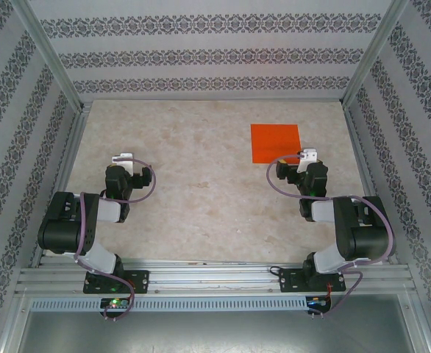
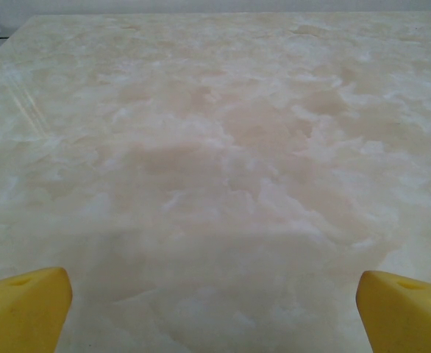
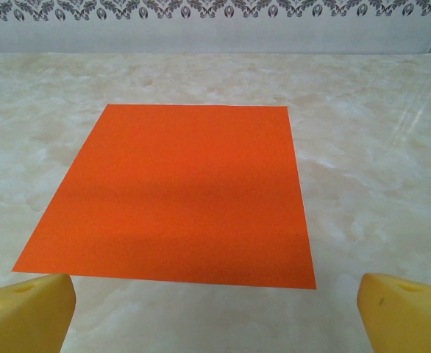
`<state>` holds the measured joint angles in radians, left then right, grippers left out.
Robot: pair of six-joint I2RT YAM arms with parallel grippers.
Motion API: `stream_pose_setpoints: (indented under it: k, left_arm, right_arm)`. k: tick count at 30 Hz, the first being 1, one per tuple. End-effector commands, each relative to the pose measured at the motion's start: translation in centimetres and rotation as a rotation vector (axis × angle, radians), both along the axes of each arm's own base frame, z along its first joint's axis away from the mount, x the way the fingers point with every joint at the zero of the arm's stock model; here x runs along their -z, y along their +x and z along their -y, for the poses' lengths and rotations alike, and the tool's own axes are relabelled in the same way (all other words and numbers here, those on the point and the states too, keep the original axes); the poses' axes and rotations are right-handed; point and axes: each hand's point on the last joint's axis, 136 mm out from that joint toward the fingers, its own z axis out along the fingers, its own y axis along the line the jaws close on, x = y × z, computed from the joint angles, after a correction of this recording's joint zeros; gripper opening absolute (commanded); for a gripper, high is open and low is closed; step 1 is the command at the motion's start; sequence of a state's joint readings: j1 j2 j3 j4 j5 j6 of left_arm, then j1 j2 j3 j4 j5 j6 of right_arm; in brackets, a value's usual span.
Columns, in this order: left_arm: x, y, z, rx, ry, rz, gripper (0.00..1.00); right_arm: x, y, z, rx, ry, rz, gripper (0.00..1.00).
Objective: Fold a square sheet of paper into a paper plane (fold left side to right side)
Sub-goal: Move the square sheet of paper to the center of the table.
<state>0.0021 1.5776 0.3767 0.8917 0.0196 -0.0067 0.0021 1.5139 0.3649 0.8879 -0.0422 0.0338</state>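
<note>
Right end effector point(image 3: 215, 316), spread, faces the flat square sheet of paper point(image 3: 179, 191), likely to lift an edge; left end effector point(image 2: 214, 312) spread too.

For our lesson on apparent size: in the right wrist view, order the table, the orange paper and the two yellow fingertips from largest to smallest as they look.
1. table
2. orange paper
3. yellow fingertips and: these look alike, so they tie. Both are nearest the camera and cut off by the frame, so their true size is unsure.
</note>
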Motion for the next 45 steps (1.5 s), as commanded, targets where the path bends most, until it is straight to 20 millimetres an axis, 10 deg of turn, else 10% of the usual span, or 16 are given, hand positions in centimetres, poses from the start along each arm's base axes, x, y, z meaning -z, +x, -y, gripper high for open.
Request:
stream_pose_setpoints:
  k: [1,23,33,45]
  left_arm:
    - [-1.2,0.8,-0.1,0.002,0.006,0.049,1.0]
    - [-1.3,0.7,-0.2,-0.002,0.003,0.059,1.0]
    - [-7.0,-0.9,-2.9,-0.213,-0.093,0.009,1.0]
    - [-8.3,-4.2,2.8,-0.146,-0.612,-0.222,1.0]
  right_arm:
    - [-1.2,0.8,0.3,0.01,-0.003,0.043,0.98]
    - [-1.4,0.9,0.5,0.016,0.009,0.049,0.98]
    - [-5.2,0.5,1.9,0.137,0.087,-0.076,0.98]
    - [-2.8,3.8,-5.8,-0.025,0.455,-0.489,0.98]
